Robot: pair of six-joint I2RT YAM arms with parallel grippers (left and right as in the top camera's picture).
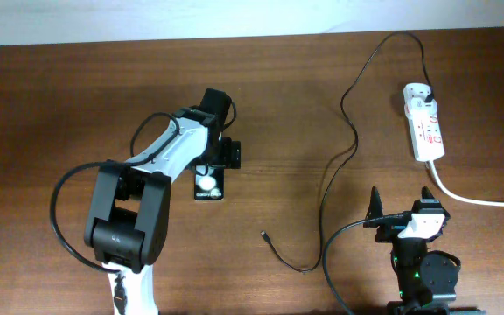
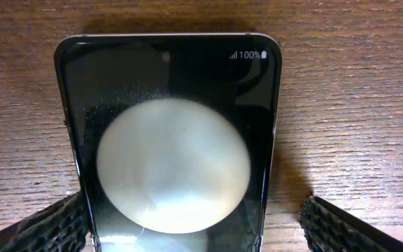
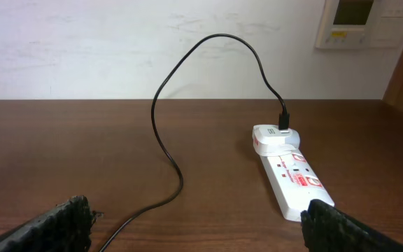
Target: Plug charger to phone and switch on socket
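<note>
The black phone [image 1: 208, 182] lies flat on the wooden table, its screen reflecting a round lamp glare [image 2: 173, 164]. My left gripper [image 1: 217, 160] hovers low over the phone, open, with one finger on each side and neither touching it [image 2: 193, 213]. The charger's thin black cable [image 1: 326, 188] snakes down the middle of the table to a loose plug tip [image 1: 263, 234]. Its other end is plugged in at the far end of the white socket [image 1: 425, 122]. My right gripper [image 1: 401, 199] stands open and empty, facing the socket [image 3: 292, 175] and the cable [image 3: 163, 133], with nothing between its fingers [image 3: 194, 217].
A thick white cord [image 1: 475, 199] runs from the socket off the right edge, close to my right gripper. The table's far edge meets a white wall with a wall panel [image 3: 355, 21]. A black arm cable [image 1: 59, 219] loops beside the left arm's base.
</note>
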